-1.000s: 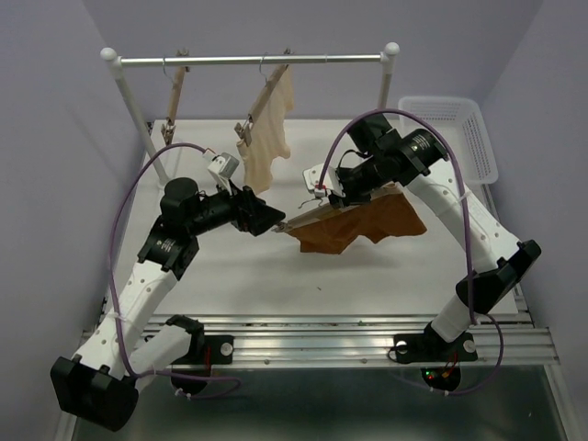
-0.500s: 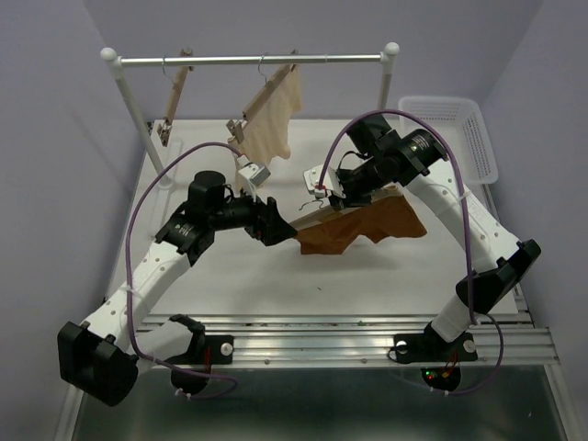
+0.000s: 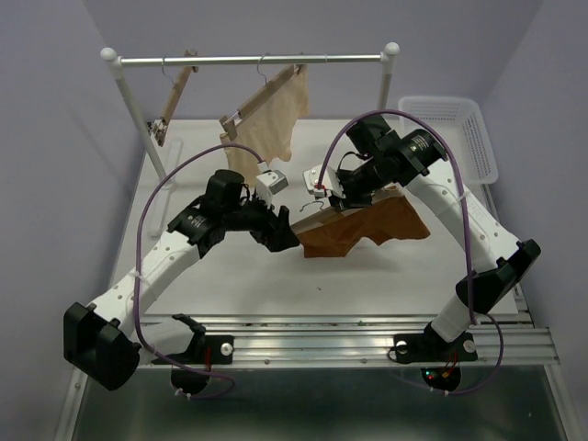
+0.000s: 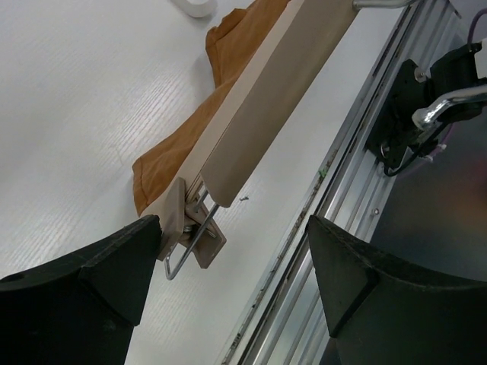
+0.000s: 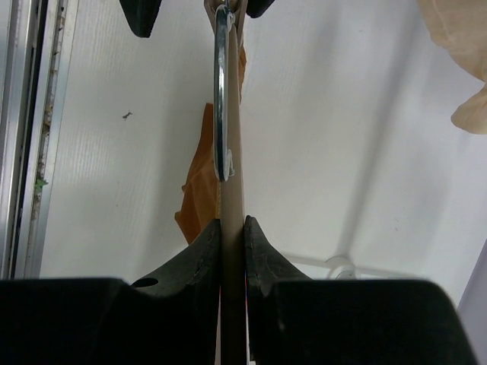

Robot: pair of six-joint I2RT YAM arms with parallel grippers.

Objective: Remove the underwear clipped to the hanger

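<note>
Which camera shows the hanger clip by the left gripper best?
Left wrist: the clip sits large inside the open left gripper, wire loop visible. Top external mostly hides it behind that gripper; right wrist sees the hanger edge-on, clip barely showing.

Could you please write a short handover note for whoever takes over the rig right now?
Right gripper: shut on the hanger bar.
Left gripper: open, fingers either side of the end clip, not squeezing it.
Underwear: hangs from the hanger, its lower part clear of the table; looks clipped at that end.
Done: hanger held, left gripper lined up on the clip.
Left: open the clips and free the underwear; the other clip's state is unclear.
</note>
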